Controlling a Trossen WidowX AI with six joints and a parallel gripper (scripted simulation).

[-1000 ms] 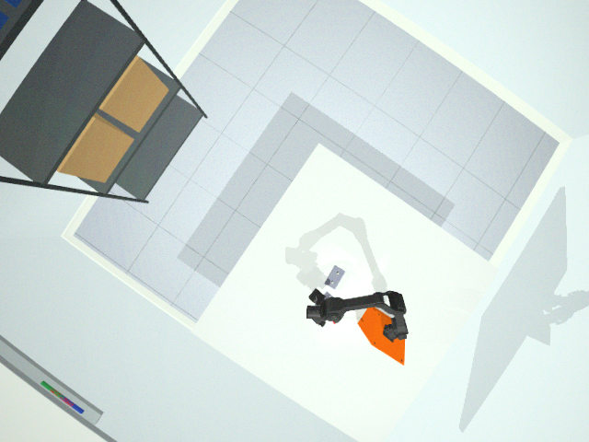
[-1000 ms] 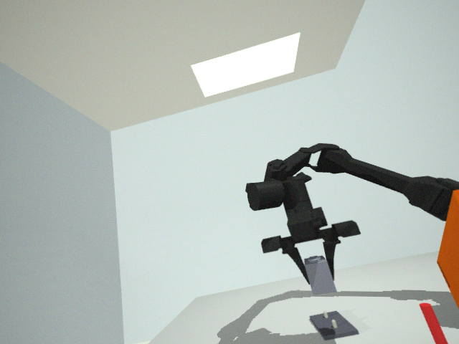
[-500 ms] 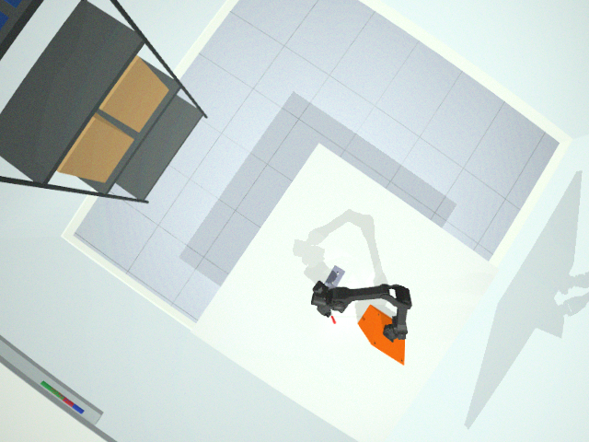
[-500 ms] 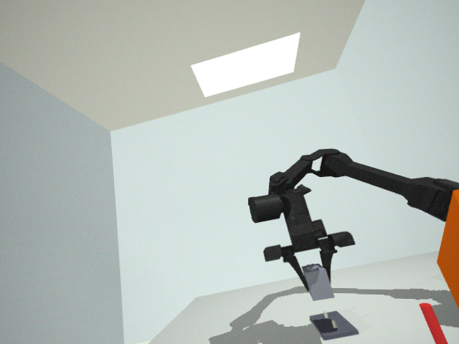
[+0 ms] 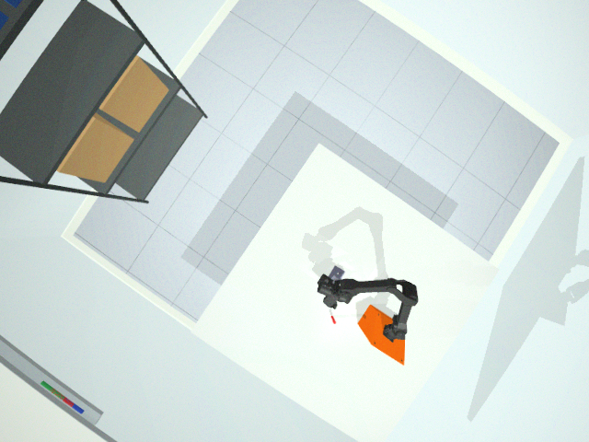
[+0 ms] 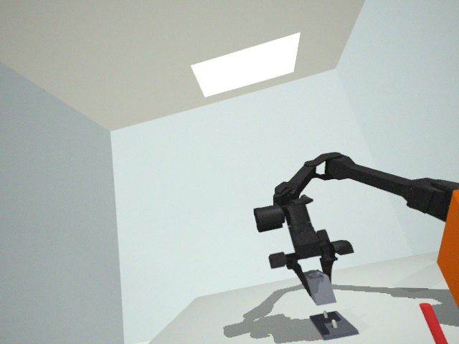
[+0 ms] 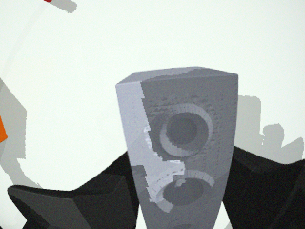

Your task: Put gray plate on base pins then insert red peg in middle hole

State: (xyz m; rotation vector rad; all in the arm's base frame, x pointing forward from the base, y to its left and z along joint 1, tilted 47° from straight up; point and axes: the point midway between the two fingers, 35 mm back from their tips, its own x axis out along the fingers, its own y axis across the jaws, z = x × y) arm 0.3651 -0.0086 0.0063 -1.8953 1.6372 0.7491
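The gripper [image 6: 319,285] [image 7: 181,191] is shut on the gray plate [image 6: 321,290] [image 7: 224,119]. The plate is held by its sides and hangs steeply tilted, its lower end toward the base. Round holes show in its face in the wrist view; its near end is cut off. The dark gray base [image 5: 335,269] [image 6: 343,326] lies on the table below the plate, with a visible gap between them. Its two pale pins [image 6: 325,314] [image 6: 333,324] are bare. The red peg [image 5: 332,319] [image 6: 434,324] is away from the gripper; its lower end is cut off in the exterior view.
An orange panel [image 5: 373,328] [image 6: 450,244] is by the arm's mount, and its edge shows at the left of the wrist view [image 7: 2,131]. The white table [image 5: 285,295] carries the arm's shadow. A shelf rack [image 5: 62,86] with tan boxes stands away from the table.
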